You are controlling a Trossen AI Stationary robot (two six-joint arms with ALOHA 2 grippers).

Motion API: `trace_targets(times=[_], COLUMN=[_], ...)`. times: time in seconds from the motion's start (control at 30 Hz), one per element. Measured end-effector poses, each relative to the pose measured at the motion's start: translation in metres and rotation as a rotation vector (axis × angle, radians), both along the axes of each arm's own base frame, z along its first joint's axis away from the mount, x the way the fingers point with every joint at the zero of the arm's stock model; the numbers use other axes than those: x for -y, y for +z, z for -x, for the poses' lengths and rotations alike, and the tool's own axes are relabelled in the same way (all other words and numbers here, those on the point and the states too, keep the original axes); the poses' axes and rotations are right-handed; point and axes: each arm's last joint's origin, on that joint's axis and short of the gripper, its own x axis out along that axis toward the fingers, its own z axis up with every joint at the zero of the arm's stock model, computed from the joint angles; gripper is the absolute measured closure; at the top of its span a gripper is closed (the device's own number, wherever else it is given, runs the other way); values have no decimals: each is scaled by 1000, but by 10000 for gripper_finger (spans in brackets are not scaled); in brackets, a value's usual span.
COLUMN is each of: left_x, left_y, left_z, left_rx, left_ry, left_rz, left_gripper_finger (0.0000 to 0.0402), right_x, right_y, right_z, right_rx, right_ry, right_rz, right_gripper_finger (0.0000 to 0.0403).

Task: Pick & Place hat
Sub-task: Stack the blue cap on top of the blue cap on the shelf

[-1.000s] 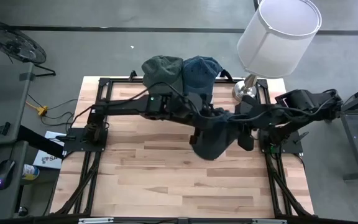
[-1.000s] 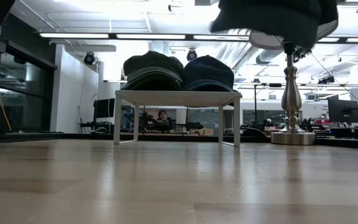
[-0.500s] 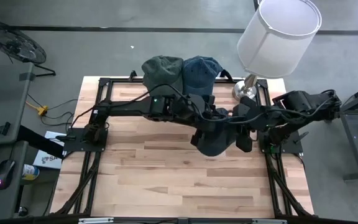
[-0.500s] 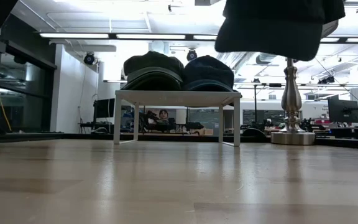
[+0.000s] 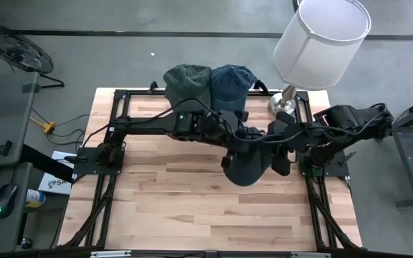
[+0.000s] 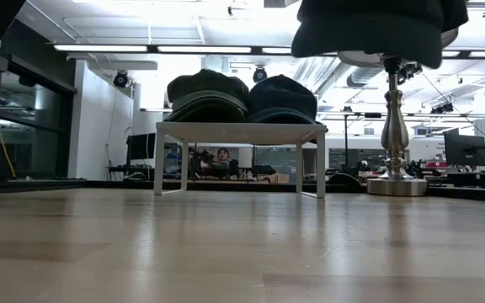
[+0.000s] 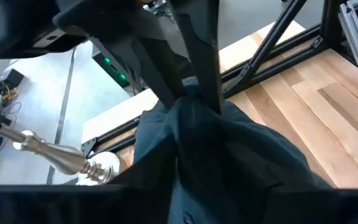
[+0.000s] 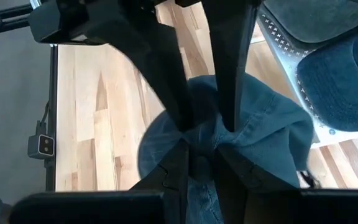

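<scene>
A dark blue hat [image 5: 249,166] hangs over the middle of the table, well above the wood [image 6: 369,29]. Both grippers meet at its bunched top. My left gripper [image 5: 247,138] comes from the table's left. In the right wrist view its fingers close on the cloth from either side [image 8: 205,124]. My right gripper [image 5: 265,140] comes from the right and is shut on the same bunch [image 8: 201,148]. The hat's brim side hangs below both. My left gripper has a gathered fold of the hat's top [image 8: 205,117] between its two fingertips [image 8: 180,121]. The fingers slant down from the table's left. The hat hangs below them, clear of the table. How far back the cloth reaches cannot be told. My right gripper pinches the same gathered cloth [image 7: 194,93] between its two fingers [image 7: 211,74], several layers bunched together. It slants down from the table's right, opposite the left fingers. The hat hangs slack beneath, lifted clear.
At the far edge a white rack [image 6: 238,130] carries a green hat [image 5: 187,80] and a blue hat [image 5: 231,82]. A lamp with a white shade [image 5: 321,32] stands at the far right on a metal base [image 5: 284,104]. Bare wood lies near the front edge.
The hanging hat has kept nearly the same shape under the grippers. It dipped a little, then rose again, staying clear of the table. Both arms have kept about where they were.
</scene>
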Motion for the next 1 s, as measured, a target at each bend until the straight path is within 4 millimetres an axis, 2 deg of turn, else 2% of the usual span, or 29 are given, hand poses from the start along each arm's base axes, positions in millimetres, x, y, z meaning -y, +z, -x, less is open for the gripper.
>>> trace_targets(times=[0.27,0.73,1.0], left_x=[0,0,0], left_y=[0,-1,-3], left_z=[0,0,2], left_rx=[1,-7,-36], left_ry=[9,44,71], left_rz=[6,86,120], left_gripper_finger=[391,399,400], right_x=[0,0,0], right_y=[1,1,2], right_z=[-1,-1,-1], right_rx=[9,17,28], right_ry=[0,16,13], right_rz=[-1,12,8], right_gripper_finger=[358,357,296])
